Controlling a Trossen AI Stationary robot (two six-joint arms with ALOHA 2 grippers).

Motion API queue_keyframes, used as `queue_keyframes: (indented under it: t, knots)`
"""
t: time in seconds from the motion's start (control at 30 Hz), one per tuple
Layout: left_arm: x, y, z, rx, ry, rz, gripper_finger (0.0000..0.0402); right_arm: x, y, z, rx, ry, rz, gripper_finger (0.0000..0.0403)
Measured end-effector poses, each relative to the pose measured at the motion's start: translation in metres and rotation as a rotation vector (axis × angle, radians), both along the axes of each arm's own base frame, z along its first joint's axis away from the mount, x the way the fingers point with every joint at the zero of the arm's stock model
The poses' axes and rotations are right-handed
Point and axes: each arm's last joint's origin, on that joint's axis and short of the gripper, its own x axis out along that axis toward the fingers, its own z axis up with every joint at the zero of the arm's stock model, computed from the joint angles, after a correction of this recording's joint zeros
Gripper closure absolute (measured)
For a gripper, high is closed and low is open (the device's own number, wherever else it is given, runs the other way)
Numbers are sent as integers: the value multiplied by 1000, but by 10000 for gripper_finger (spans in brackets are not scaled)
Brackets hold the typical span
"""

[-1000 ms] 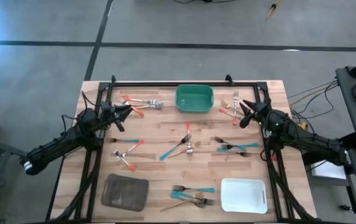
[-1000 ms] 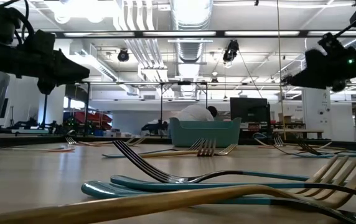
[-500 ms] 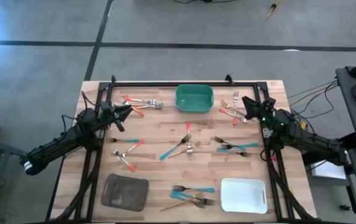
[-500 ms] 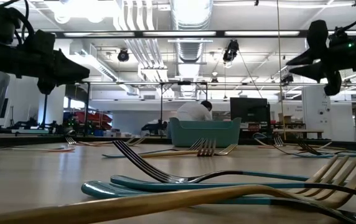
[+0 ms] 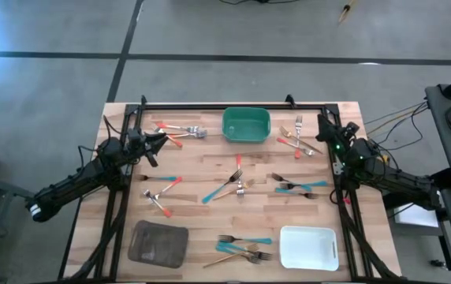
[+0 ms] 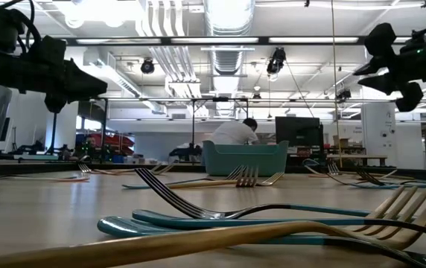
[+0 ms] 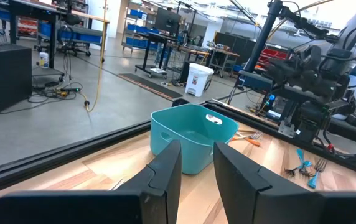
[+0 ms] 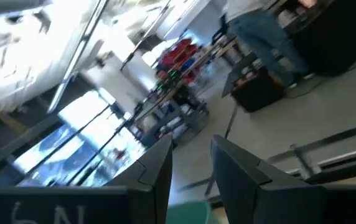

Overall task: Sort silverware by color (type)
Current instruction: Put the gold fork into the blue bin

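Wooden slats of the table (image 5: 202, 162) carry the silverware (image 5: 233, 185) scattered loose across the middle of the overhead frame — nothing looks sorted yet. Three trays wait: green tray (image 5: 246, 125) at upper centre, grey tray (image 5: 158, 242) lower left, white tray (image 5: 308, 247) lower right, all seemingly bare. Left end effector (image 5: 156, 140) hovers upper left, fingers slightly parted, holding nothing; right end effector (image 5: 324, 126) hangs upper right, likewise unclenched.
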Motion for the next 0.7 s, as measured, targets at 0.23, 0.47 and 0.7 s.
queue_keyframes:
  t: [0.23, 0.47, 0.7]
  knots:
    - [0, 0, 0, 0, 0, 0, 324, 0, 2, 14, -30, -119, 81, 300]
    - [0, 0, 0, 0, 0, 0, 324, 1, 2, 52, 22, -32, 121, 300]
    - [0, 0, 0, 0, 0, 0, 324, 10, -2, 74, 288, 267, 96, 300]
